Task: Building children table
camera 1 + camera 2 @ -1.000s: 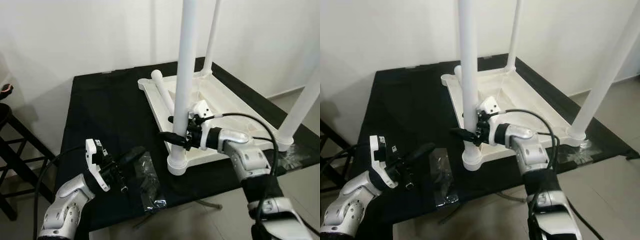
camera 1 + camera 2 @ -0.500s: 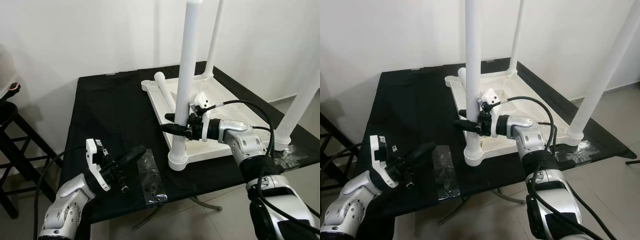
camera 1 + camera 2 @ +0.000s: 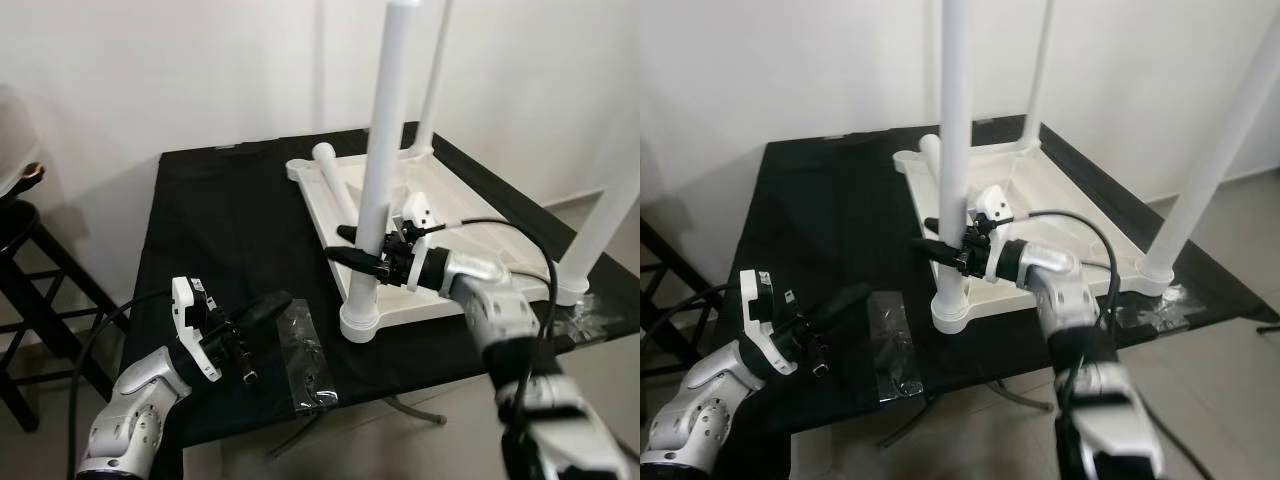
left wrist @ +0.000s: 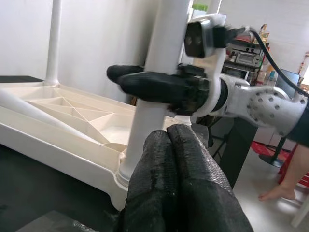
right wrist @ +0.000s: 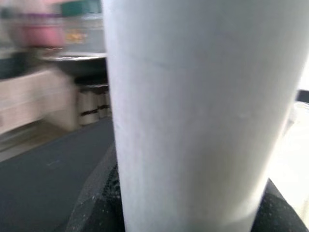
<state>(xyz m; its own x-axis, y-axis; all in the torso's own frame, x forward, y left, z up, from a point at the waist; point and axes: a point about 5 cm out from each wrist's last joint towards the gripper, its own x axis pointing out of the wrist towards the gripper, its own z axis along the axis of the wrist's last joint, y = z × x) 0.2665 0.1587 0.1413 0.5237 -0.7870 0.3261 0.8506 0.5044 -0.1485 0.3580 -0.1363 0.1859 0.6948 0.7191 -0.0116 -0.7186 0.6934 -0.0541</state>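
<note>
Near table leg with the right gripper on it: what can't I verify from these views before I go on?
- Socket joint under the near leg: seating not discernible, too small in the eye views.
- Leg tops: two cut off by the right eye view's upper edge.
- Right gripper finger contact: the leg hides it in the right wrist view, which is blurred.
- Plastic bag contents: too small, glare.
- Left gripper: fingers together, idle.

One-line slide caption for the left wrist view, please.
Right hand grips the upright white plastic table leg on the upturned white tabletop; left hand shut nearby.
</note>
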